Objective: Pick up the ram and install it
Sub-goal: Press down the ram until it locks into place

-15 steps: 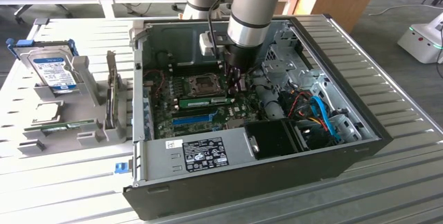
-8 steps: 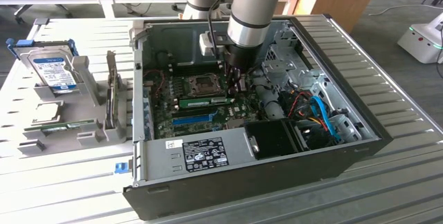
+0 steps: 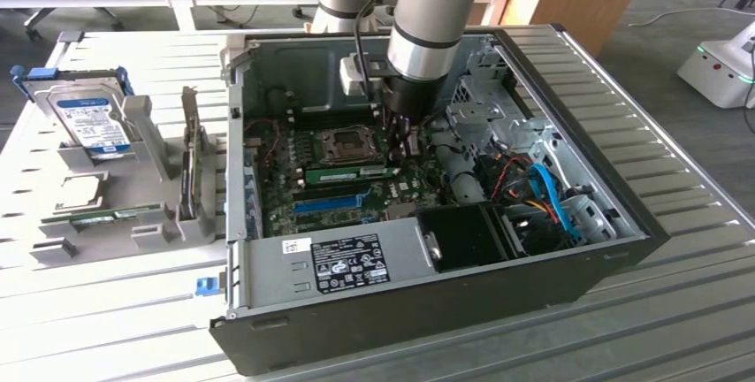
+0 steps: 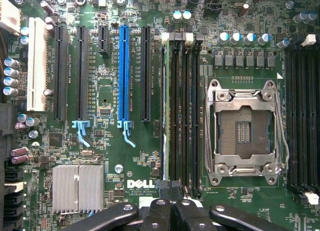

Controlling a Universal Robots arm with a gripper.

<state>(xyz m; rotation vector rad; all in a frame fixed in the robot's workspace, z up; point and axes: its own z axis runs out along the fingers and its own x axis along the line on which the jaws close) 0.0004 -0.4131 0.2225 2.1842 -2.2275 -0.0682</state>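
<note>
clearly "dell" on motherboard [image 4: 100, 91]; tool [image 4: 169, 211] seemingly closed.

My gripper [image 4: 169, 203] over Dell motherboard [image 4: 107, 86], black fingers [image 4: 159, 216] together at tips above memory slots [image 4: 181, 111]. RAM stick [image 4: 164, 108] edge-on in slot directly ahead of fingertips. Empty CPU socket [image 4: 244, 131] with metal frame to one side of slots. Blue PCIe slot [image 4: 123, 73] to other side. Finned silver heatsink [image 4: 77, 187] near my finger linkage.
</note>
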